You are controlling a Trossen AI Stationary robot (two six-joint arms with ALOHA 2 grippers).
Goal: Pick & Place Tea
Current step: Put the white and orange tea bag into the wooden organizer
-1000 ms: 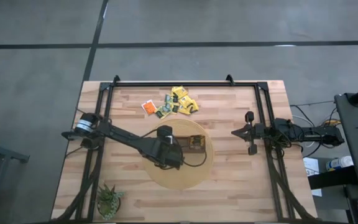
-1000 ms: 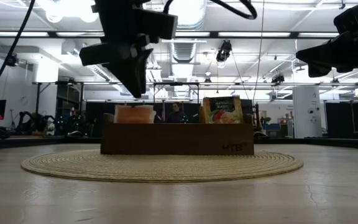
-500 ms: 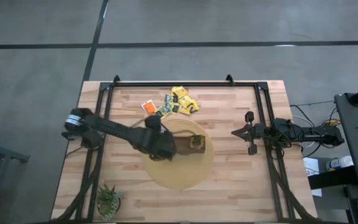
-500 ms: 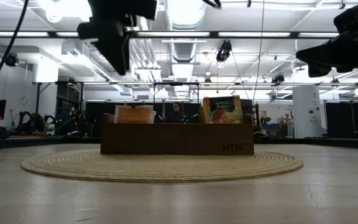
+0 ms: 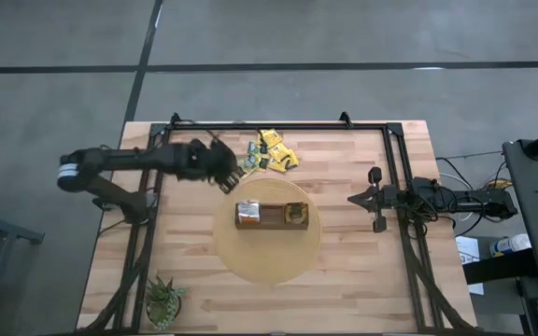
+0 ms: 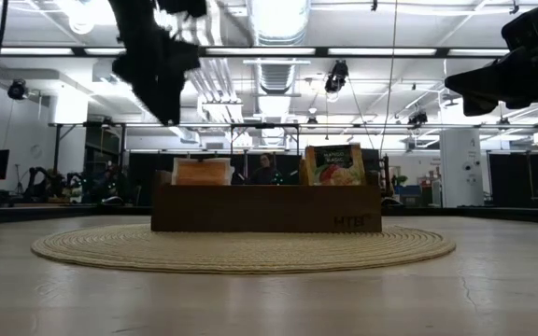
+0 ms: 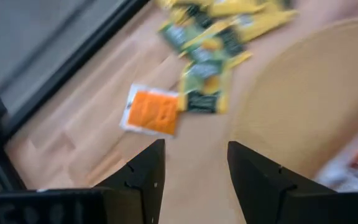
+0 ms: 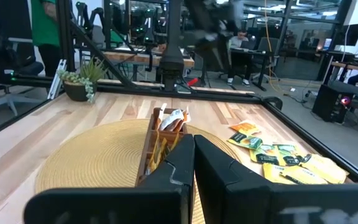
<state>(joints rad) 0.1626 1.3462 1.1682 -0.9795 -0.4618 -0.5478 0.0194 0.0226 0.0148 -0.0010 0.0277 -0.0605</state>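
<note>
Loose tea sachets, yellow and green, lie in a pile at the table's far middle. In the left wrist view an orange sachet lies flat beside green ones. My left gripper is open and empty, high above the table over the pile's left end. The brown compartmented box stands on the round woven mat. An orange sachet and a green one stand upright in it. My right gripper is shut and empty at the table's right.
A small potted plant stands at the near left corner. A black frame runs along the far edge and down both sides of the table. Bare wood lies near of the mat and between the mat and my right arm.
My left gripper has risen from just above the box's left end and gone toward the table's far left, to the loose sachets. The box's left end with the orange sachet in it now shows uncovered. The box and sachets have kept still.
</note>
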